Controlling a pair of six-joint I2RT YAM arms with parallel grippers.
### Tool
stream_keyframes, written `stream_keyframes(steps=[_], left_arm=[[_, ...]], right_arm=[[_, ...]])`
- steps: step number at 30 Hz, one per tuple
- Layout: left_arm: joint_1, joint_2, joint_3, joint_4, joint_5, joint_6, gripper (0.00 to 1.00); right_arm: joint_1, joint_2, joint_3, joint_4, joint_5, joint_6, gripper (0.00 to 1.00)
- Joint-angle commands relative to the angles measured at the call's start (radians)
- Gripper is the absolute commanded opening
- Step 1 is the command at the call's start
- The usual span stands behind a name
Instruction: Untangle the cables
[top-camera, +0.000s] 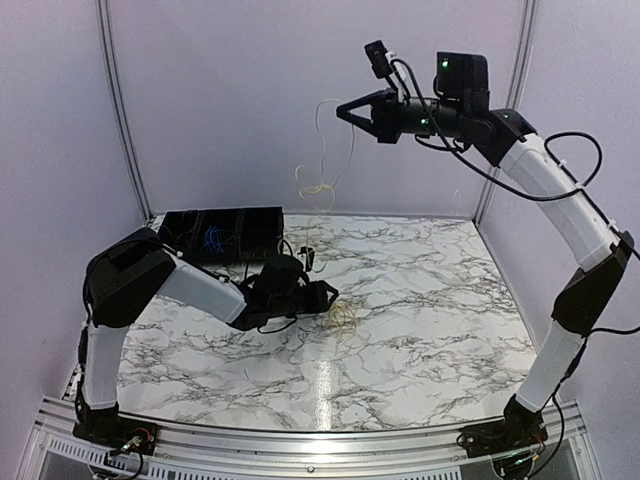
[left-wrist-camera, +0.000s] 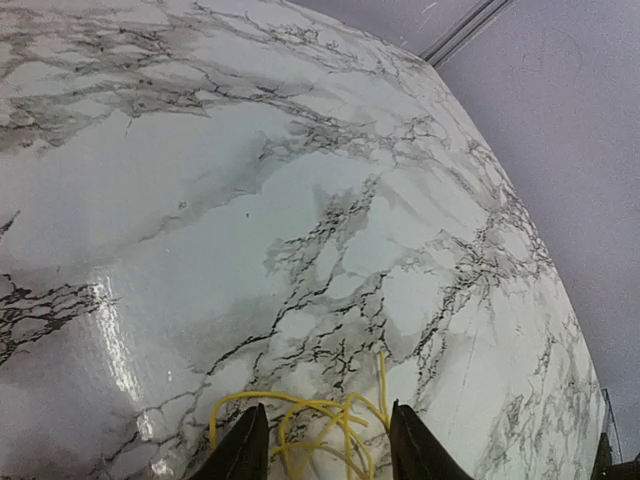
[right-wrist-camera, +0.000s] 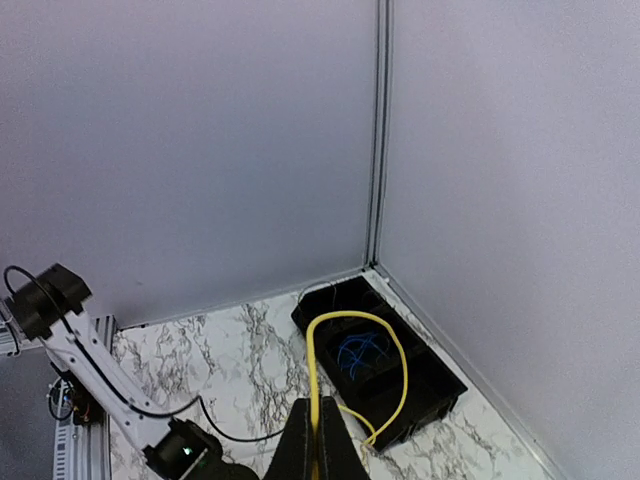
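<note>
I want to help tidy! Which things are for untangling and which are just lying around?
For the job: hanging yellow cable, right tool shut on it; yellow tangle, left tool open around it; blue cables.
Just lying about: tray holding the blue ones; table.

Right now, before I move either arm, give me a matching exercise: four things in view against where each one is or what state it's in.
Things:
1 left end effector
2 right end effector
3 blue cables
4 black tray

Places or states:
A inside the tray
B at the table's far left corner
C raised high, shut on a hanging yellow cable
D low, open around a loose yellow cable on the table

Pairs: 1-D, 2-C, 3-A, 4-B
</note>
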Motion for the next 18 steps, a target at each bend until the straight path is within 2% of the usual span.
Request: stream_keyframes(steps=[1,9,18], left_arm=[[-0.006,-0.190,-0.080,0.013,0.014,0.054,0.45],[-0.011,-0.426,-0.271,0.011,-0.008,0.114,0.50],[-0.016,-0.509,-0.298,-0.019,0.051,0.227,0.59]], right_arm=[[-0.019,-0.059,-0.123,0.063,0.037,-0.015,0.00],[-0.020,-0.079,-0.264,0.058,0.029,-0.016,0.00],[-0.020,-0.070,-0.257,0.070,0.021,0.017,0.00]])
